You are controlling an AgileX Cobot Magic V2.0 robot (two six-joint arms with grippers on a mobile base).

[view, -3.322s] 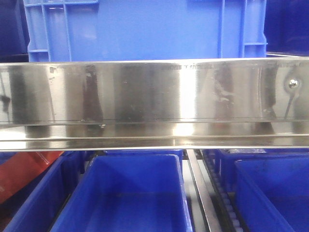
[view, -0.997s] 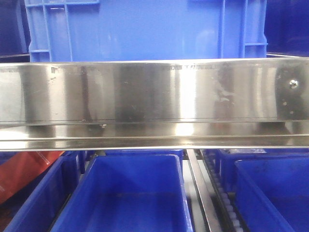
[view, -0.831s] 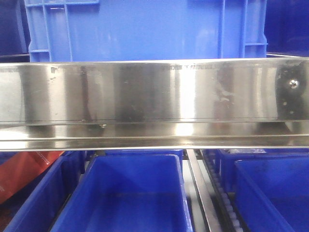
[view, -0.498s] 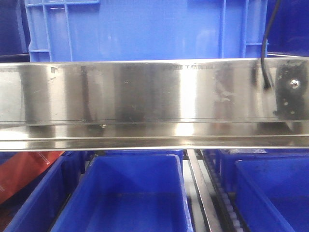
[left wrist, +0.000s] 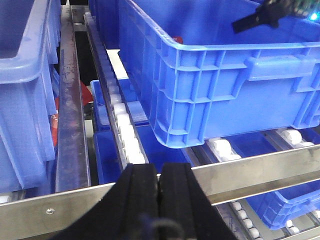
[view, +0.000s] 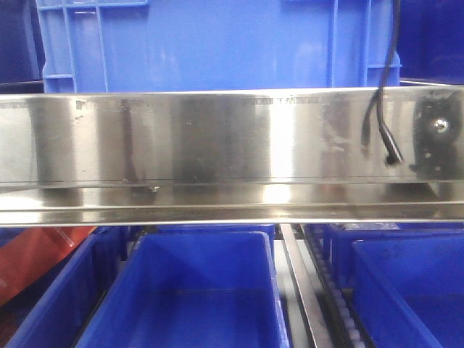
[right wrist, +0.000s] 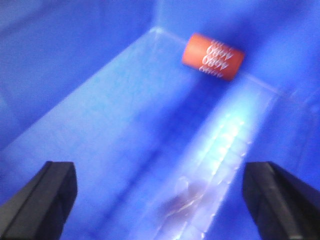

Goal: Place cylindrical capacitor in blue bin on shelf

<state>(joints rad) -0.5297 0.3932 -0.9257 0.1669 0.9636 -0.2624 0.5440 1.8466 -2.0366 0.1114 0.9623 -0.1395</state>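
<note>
My right gripper (right wrist: 162, 205) is open inside a blue bin (right wrist: 100, 90), its two black fingers wide apart with nothing between them. A faint purplish blur (right wrist: 175, 200) lies on the bin floor between them; I cannot tell whether it is the cylindrical capacitor. An orange cylinder with white print (right wrist: 213, 56) lies at the bin's far corner. My left gripper (left wrist: 159, 180) is shut and empty, low before the steel shelf rail (left wrist: 260, 167). The large blue bin (left wrist: 225, 75) sits on the shelf's rollers, with a dark part of my right arm (left wrist: 255, 19) over it.
The shelf's mirror-like front rail (view: 217, 145) spans the front view, with a black cable (view: 380, 123) hanging before it at the right. Lower blue bins (view: 203, 290) stand under the rail, another blue bin (left wrist: 25, 85) at the left, white rollers (left wrist: 125, 135) between.
In the front view a black cable has dropped in from the top right and now hangs lower across the rail. The bins and the rail have not moved.
</note>
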